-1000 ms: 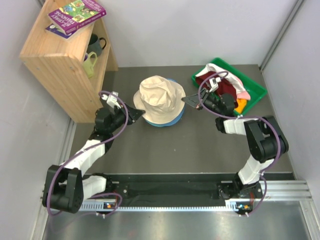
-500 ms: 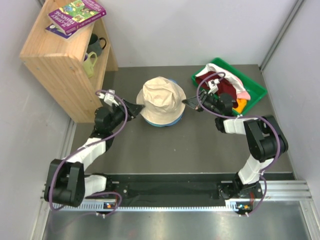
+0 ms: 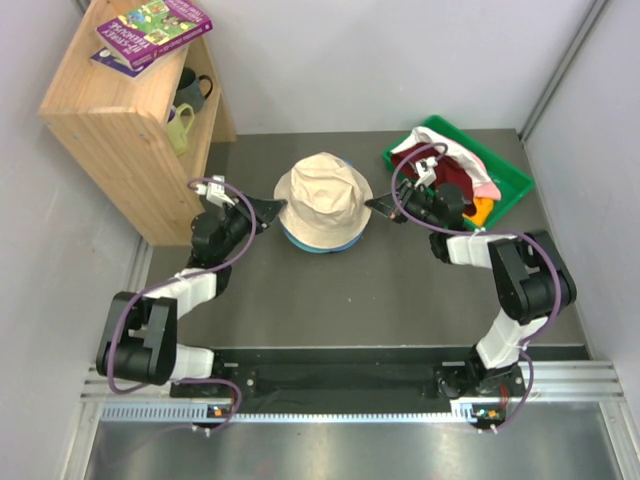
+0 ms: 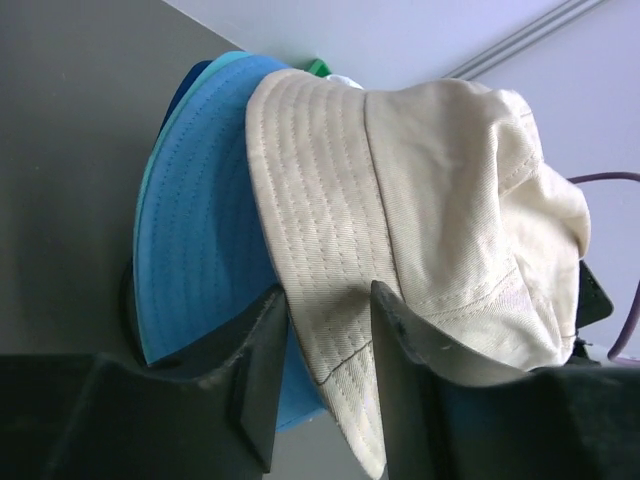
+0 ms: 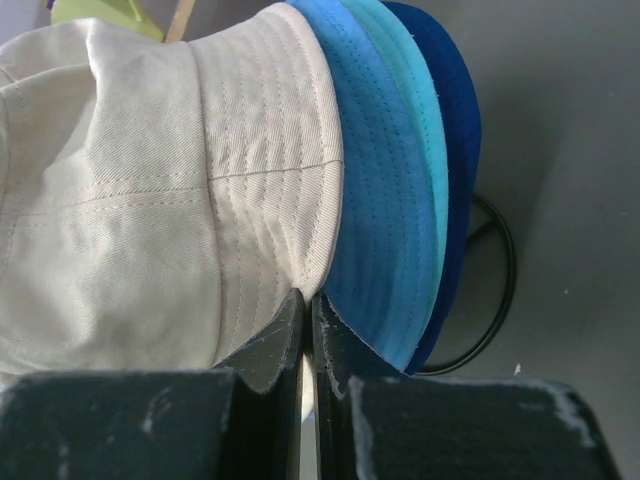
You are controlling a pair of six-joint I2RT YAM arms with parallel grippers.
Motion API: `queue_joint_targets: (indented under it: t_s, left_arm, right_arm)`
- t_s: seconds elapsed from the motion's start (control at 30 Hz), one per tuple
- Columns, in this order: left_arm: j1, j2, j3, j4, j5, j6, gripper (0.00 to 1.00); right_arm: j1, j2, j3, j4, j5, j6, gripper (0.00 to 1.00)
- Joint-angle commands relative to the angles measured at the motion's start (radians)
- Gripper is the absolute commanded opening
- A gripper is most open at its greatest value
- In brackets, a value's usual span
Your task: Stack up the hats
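Though squinting, can't read colourful book covers [image 3: 155, 25] on wooden shelf [image 3: 110, 130]. Blue brims [image 4: 200, 220] under floppy beige cloth bucket hat [image 3: 323, 197], clearest wrist-side; left gripper [image 4: 328, 292] parted round beige brim, right gripper [image 5: 305, 300] closed.

Blue hats [image 4: 200, 230] mostly hidden under beige hat [image 3: 322, 195], black stand [image 5: 511, 275] — only its ring showing

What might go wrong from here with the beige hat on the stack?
1. The right gripper is pinched on the beige hat brim; pulling back without opening would likely drag it off the blue hats.
2. The left gripper stands open around the brim, so a sideways retreat may snag it.
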Motion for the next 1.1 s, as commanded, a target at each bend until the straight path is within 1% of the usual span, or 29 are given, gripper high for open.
queue_joint_targets:
  t_s: [0.0,0.07,0.1,0.17,0.2,0.37,0.53,0.63,0.77,0.9,1.03,1.07]
  left_arm:
    - [0.005,0.026,0.028,0.122,0.020,-0.021,0.34]
    - [0.005,0.032,0.028,0.116,0.014,-0.022,0.22]
    - [0.005,0.036,0.027,0.101,0.008,-0.021,0.11]
    - [0.005,0.041,0.019,0.093,-0.004,-0.016,0.02]
    - [0.005,0.047,0.016,0.084,-0.009,-0.015,0.00]
    - [0.027,0.076,0.007,0.027,-0.058,-0.021,0.00]
    - [0.054,0.157,0.011,0.028,-0.042,-0.025,0.00]
    - [0.057,0.207,0.027,0.025,-0.023,-0.013,0.00]
    - [0.057,0.263,0.056,-0.050,-0.033,0.022,0.00]
    - [0.057,0.279,0.071,-0.113,-0.058,0.059,0.00]
    - [0.057,0.276,0.131,-0.162,-0.021,0.112,0.00]
    - [0.057,0.277,0.167,-0.173,0.005,0.123,0.00]
  right_arm:
    - [-0.008,-0.019,0.046,-0.055,0.034,-0.069,0.00]
    - [-0.006,-0.025,0.051,-0.087,0.046,-0.082,0.00]
    - [-0.006,-0.025,0.053,-0.098,0.051,-0.093,0.00]
    - [-0.006,-0.033,0.053,-0.114,0.065,-0.104,0.00]
    - [-0.005,-0.036,0.054,-0.133,0.071,-0.116,0.00]
    - [-0.003,-0.039,0.063,-0.206,0.120,-0.155,0.00]
    - [0.004,-0.042,0.080,-0.281,0.169,-0.199,0.00]
    - [0.009,-0.041,0.085,-0.295,0.184,-0.213,0.00]
    - [0.017,-0.033,0.086,-0.325,0.211,-0.234,0.00]
    - [0.029,-0.037,0.085,-0.367,0.243,-0.274,0.00]
    - [0.078,-0.109,0.073,-0.436,0.287,-0.323,0.00]
    - [0.099,-0.123,0.056,-0.443,0.287,-0.325,0.00]
